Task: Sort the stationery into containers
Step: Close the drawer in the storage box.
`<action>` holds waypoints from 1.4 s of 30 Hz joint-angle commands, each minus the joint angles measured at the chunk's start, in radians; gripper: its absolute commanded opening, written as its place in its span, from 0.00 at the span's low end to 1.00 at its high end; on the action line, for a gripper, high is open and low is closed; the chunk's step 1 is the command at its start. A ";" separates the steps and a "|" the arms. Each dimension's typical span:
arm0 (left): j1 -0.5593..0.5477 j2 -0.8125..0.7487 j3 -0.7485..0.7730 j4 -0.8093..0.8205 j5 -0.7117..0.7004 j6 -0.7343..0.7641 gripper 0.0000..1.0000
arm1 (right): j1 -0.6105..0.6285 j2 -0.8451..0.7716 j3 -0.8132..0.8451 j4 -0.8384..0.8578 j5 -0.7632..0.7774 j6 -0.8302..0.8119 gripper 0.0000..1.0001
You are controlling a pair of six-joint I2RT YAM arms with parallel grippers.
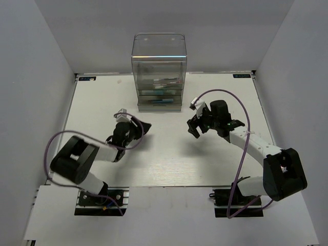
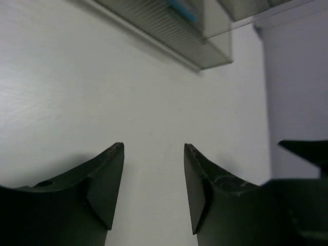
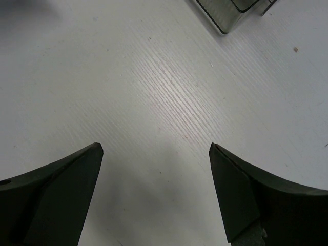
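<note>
The containers are the drawers of a tall clear cabinet point(image 1: 159, 72) at the back middle of the table. Through its front I see stationery lying in the drawers: pale and reddish pieces point(image 1: 166, 81) higher up, and bluish pieces point(image 1: 163, 101) in the lowest one. My left gripper point(image 1: 142, 128) hovers low over the table, in front and to the left of the cabinet. Its jaws are open with bare table between them point(image 2: 154, 146). A drawer edge point(image 2: 174, 31) with a light-blue piece point(image 2: 180, 9) shows ahead. My right gripper point(image 1: 193, 126) is wide open over bare table point(image 3: 156, 148), with the cabinet's corner point(image 3: 230, 13) far ahead.
White walls close in the table point(image 1: 169, 159) on the left, right and back. Both arm bases sit at the near edge. A purple cable loops over each arm. The right arm's dark link point(image 2: 307, 154) shows at the edge of the left wrist view.
</note>
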 commanded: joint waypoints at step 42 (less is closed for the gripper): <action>0.021 0.643 0.610 0.141 0.106 -0.416 0.00 | -0.049 0.001 0.003 0.021 0.028 -0.001 0.90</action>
